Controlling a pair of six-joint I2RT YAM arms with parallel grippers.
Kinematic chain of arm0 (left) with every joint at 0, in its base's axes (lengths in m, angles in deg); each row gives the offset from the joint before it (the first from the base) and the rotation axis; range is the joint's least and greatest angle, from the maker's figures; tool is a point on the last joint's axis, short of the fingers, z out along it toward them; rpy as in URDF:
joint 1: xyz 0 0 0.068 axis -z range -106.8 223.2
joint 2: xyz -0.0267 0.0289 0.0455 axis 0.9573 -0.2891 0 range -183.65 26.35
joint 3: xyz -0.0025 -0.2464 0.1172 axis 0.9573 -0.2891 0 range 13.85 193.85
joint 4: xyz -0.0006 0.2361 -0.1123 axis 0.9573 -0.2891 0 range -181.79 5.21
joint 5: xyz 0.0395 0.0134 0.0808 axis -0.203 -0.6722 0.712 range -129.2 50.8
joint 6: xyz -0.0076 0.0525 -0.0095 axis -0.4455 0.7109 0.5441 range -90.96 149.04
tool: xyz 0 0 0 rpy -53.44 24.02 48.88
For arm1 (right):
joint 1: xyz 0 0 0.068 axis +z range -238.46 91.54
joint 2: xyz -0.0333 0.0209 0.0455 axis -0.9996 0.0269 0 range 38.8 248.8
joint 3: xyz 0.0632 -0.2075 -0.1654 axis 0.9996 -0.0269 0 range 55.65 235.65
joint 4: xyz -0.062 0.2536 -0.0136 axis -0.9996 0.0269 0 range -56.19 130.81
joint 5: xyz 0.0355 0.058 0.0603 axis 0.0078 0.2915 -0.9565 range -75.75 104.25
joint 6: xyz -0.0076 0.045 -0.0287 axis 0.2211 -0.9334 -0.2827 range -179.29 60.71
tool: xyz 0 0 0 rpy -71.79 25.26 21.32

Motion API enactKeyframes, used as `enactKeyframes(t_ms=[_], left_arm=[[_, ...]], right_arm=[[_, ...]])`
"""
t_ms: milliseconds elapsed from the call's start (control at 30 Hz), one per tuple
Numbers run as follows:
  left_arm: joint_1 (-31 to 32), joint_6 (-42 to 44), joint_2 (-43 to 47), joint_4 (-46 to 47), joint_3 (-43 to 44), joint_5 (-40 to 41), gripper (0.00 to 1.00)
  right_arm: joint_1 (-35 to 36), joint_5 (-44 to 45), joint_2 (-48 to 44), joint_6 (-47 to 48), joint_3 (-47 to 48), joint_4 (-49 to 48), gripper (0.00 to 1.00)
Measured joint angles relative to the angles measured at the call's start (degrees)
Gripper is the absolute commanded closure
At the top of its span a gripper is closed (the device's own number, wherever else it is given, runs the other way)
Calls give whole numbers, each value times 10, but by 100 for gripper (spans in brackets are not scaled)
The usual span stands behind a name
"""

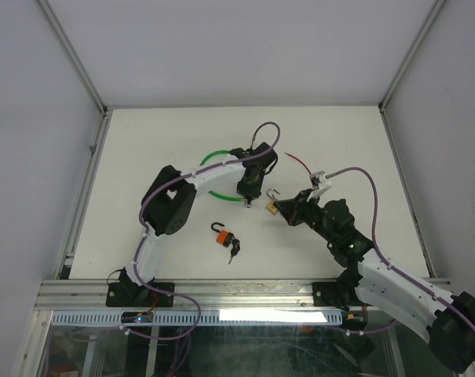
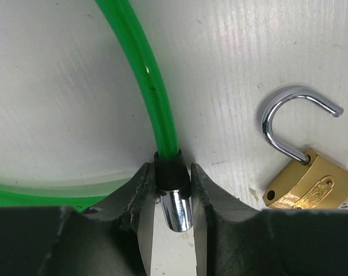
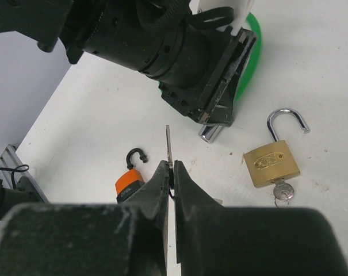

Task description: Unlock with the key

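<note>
Key upright in right hand; left hand grips cable end.

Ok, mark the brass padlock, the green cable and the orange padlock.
brass padlock (image 3: 271, 163): right wrist view, brass body.
green cable (image 2: 156, 98): left wrist view, curved green sheath.
orange padlock (image 3: 128, 183): right wrist view, orange body.

Pose: left arm reaches far-centre, jaws pinching cable end. The right arm angles left, jaws clamped on key.
</note>
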Motion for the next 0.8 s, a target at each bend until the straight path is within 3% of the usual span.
enactKeyframes(t_ms=[67,500,800], left_arm=[[-7,-14,5,3,-7,0,100],[-87,-127,141,41,-93,-63,100],[-93,-179,202,92,-137,-98,100]], right_arm=[[0,-4,10,2,3,0,100],[0,-49,112,-20,60,-12,100],[0,-93,207,-76,108,-26,100]])
